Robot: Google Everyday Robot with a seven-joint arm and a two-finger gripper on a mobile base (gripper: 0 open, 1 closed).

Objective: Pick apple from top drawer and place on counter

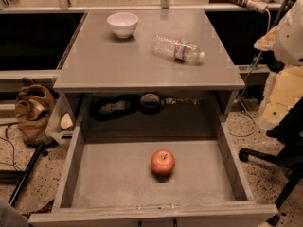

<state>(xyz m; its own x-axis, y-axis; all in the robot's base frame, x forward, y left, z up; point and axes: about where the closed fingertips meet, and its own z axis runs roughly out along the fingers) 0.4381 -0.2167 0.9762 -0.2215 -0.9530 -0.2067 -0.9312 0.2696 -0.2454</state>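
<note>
A small red apple (163, 162) with a short stem sits on the floor of the open top drawer (113, 183), a little right of its middle. The drawer is pulled out toward me, with low grey walls. Above it is the grey counter (142, 65). My gripper is in view. White and cream parts of my arm (284, 79) show at the right edge, level with the counter and well away from the apple.
A white bowl (122, 24) stands at the counter's back left. A clear plastic bottle (177, 48) lies on its side at the back right. Dark objects (142, 104) show under the counter behind the drawer. A brown bag (33, 112) lies on the floor at left, and a chair base (279, 164) stands at right.
</note>
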